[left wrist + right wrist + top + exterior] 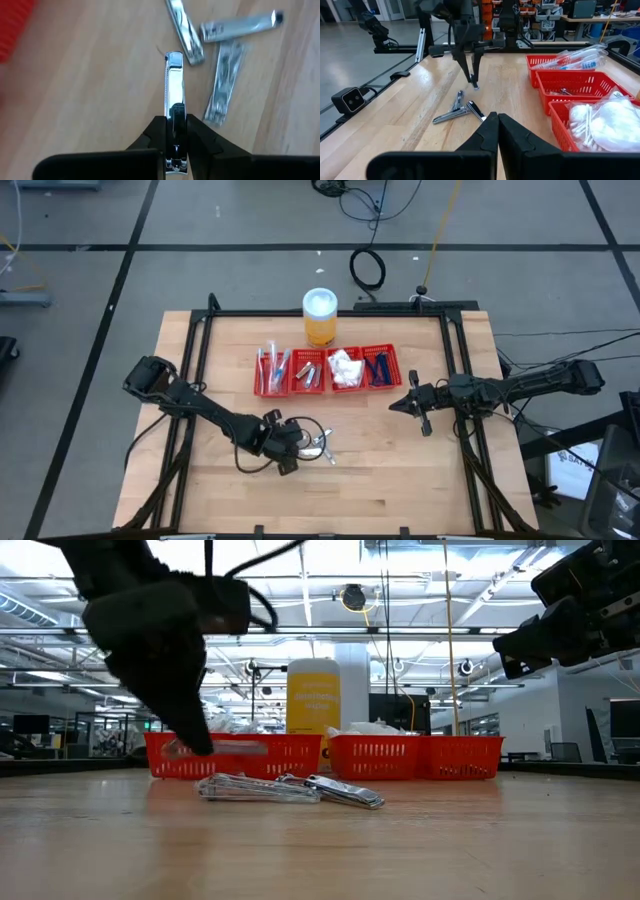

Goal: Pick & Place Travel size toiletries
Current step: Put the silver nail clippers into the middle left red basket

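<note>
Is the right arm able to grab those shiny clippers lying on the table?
Probably yes: bare table lies between the shut right gripper and the loose clippers. The left gripper, holding another clipper, crowds them.
</note>
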`<state>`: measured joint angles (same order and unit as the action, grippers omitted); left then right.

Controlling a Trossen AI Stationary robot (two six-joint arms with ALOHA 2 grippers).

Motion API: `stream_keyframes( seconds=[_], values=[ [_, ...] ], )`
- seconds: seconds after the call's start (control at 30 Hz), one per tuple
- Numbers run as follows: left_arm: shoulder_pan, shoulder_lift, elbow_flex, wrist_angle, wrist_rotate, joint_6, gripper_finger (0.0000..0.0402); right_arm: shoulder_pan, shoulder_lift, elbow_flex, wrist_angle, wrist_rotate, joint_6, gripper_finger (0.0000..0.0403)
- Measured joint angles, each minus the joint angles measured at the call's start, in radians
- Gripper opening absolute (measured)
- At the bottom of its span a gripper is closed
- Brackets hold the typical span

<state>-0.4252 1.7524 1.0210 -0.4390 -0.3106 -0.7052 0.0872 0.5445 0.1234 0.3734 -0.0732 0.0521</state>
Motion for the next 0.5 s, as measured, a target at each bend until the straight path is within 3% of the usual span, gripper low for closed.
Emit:
stream_keyframes(
  seconds=[0.5],
  values=[
    [-0.001,-0.16,0.001,0.075,-0.17,0.072,0.0029,0.0,0.011,0.0,0.002,0.001,0.0,0.0]
  ],
)
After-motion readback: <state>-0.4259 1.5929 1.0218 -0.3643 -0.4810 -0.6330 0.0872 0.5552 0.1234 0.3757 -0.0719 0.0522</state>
